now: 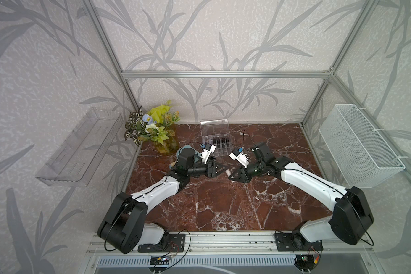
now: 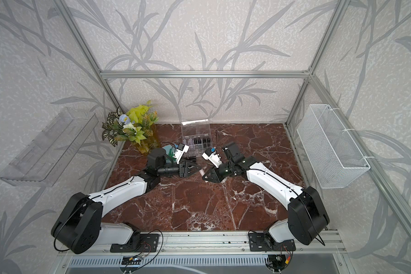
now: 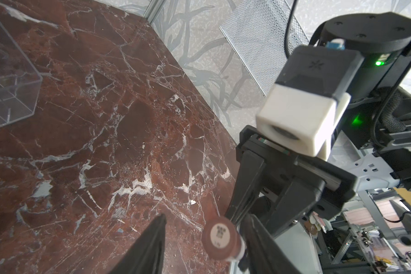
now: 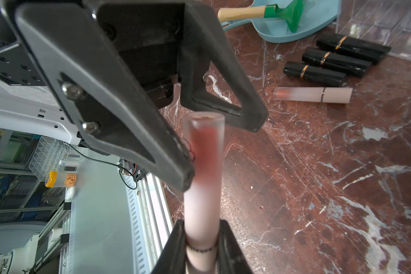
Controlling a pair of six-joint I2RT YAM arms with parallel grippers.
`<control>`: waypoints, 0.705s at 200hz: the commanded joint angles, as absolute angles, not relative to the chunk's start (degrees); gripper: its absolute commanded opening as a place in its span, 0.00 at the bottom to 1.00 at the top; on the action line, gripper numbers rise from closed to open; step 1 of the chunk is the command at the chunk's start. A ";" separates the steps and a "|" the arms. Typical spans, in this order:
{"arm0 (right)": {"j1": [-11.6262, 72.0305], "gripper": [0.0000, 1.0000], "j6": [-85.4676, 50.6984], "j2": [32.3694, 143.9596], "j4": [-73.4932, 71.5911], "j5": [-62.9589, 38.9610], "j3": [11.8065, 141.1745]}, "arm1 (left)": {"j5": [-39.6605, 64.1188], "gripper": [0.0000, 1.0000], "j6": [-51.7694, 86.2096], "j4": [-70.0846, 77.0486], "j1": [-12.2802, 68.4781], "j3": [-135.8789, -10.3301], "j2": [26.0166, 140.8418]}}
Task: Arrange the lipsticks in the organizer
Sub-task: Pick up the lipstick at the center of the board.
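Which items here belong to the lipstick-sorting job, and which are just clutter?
Job: organizer, held pink tube, loose pink tube, three black lipsticks.
Lying about: green rake, blue dustpan, plant, wire basket, clear shelf.

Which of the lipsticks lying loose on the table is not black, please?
The frosted pink tube, lying beside the three black lipsticks with gold bands.

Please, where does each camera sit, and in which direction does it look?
Top views: high over the front edge, looking down at the red marble table; both black-and-white arms show whole.
Right wrist: behind the right gripper, which clamps the frosted pink lipstick tube; faces the left gripper.
Left wrist: behind the left gripper, facing that tube's end and the right gripper.
Shared: both wrist views show the tube and both grippers.
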State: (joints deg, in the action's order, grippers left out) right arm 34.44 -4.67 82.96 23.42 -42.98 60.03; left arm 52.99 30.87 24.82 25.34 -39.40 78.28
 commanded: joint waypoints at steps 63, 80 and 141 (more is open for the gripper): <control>34.90 0.13 -3.59 83.02 24.30 -43.39 61.71 | 56.48 0.34 30.68 27.92 26.26 -39.79 78.11; 34.89 0.13 -3.57 82.63 24.28 -43.00 61.49 | 56.28 0.37 29.88 26.94 26.53 -40.03 78.28; 34.90 0.13 -3.35 82.53 24.69 -42.80 61.39 | 56.16 0.38 28.59 25.49 26.88 -40.17 78.32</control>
State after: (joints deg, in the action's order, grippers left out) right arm 34.68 -4.45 83.07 23.90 -42.92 60.05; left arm 55.20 30.17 26.00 26.52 -39.38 78.30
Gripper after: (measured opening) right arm 0.223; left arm 0.383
